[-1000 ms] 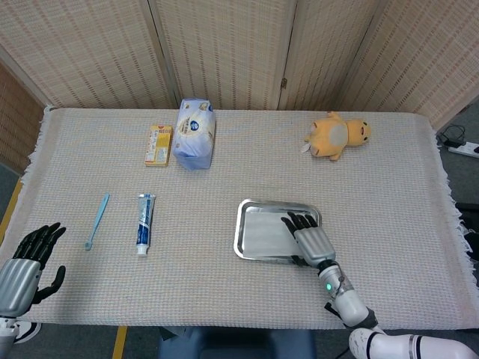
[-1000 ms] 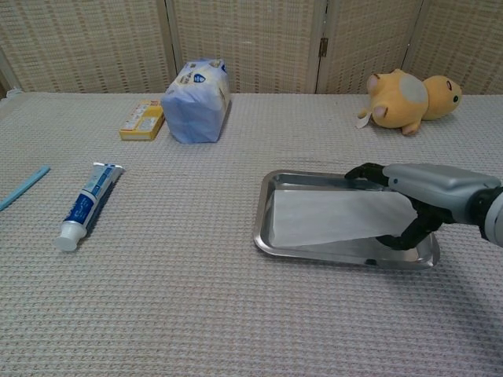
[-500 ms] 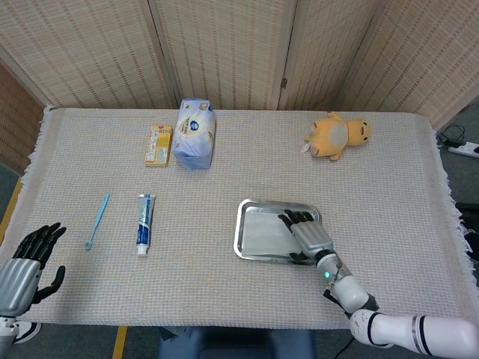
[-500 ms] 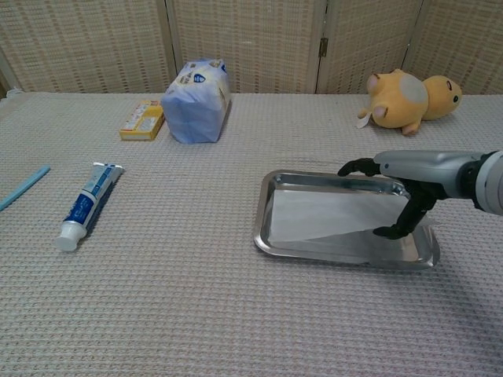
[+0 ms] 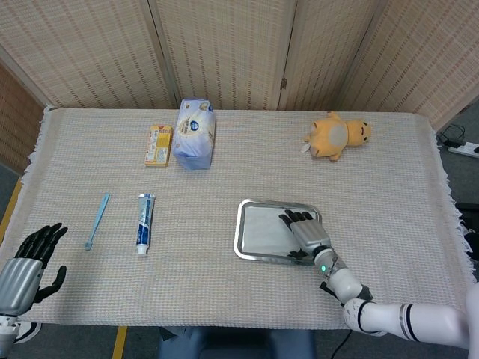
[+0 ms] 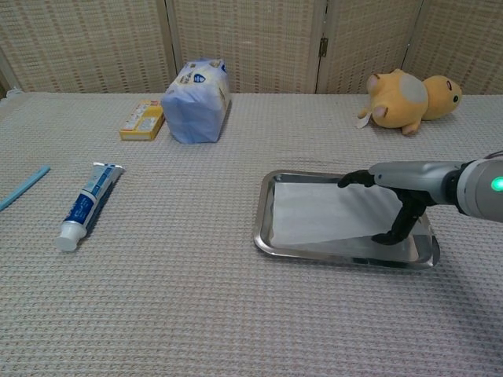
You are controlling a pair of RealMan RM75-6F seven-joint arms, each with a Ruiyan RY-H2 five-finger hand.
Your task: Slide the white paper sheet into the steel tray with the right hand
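The white rectangular paper sheet (image 6: 326, 214) is located inside the shallow rectangular steel tray (image 6: 266, 236), with its left portion lying on the tray floor and its right edge lifted beneath the right hand (image 6: 393, 192). In the head view the sheet (image 5: 263, 229) is seen to fill most of the tray (image 5: 239, 238), and no part of it is seen overhanging the rim. The right hand (image 5: 305, 233) is positioned over the right half of the tray with its dark fingers (image 6: 355, 178) extended flat above the sheet and the thumb dropped to the tray floor; whether the paper is pinched or merely pressed cannot be told. The step in hand is judged to be the final seating of the sheet, so the task is taken as nearly complete. For the next move, release and a clean vertical withdrawal are called for, so that the light sheet is not dragged out. The left hand (image 5: 28, 263) is held at the near left table edge with fingers spread, holding nothing. A blue-and-white toothpaste tube (image 6: 86, 203) and a light blue toothbrush (image 5: 96, 221) lie well apart from the tray.
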